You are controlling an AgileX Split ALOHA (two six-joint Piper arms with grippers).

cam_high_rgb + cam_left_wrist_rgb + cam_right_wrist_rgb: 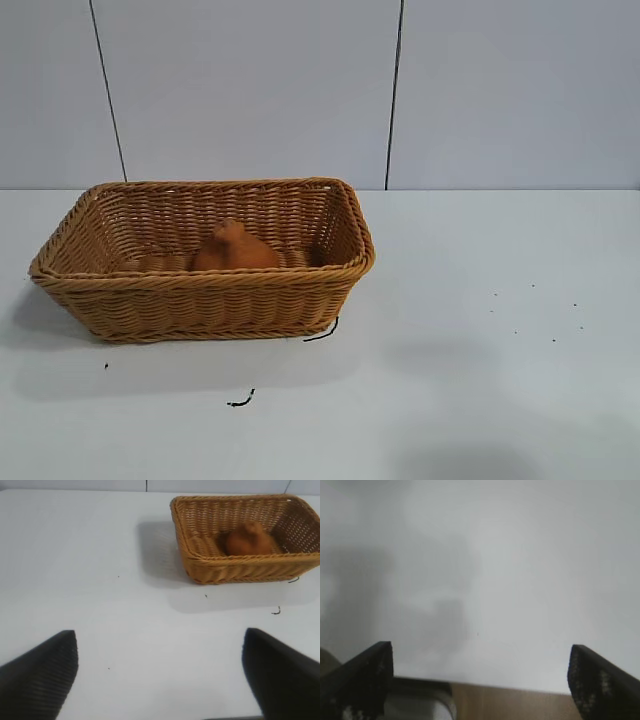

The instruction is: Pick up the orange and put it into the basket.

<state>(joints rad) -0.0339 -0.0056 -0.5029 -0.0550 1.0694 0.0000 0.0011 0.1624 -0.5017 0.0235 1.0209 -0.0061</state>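
The dull-orange orange [233, 250] with a knob on top lies inside the tan wicker basket [300, 285] at the left of the white table. In the left wrist view the orange [247, 539] sits in the basket [235, 567], far from the gripper. My left gripper [160, 652] is open and empty, high over bare table well away from the basket. My right gripper [481, 667] is open and empty over the table's edge. Neither arm shows in the exterior view.
Two short black scraps [322, 331] [241, 401] lie on the table in front of the basket, with a few dark specks at the right. The right wrist view shows the table's edge and a wooden strip [520, 702] below it.
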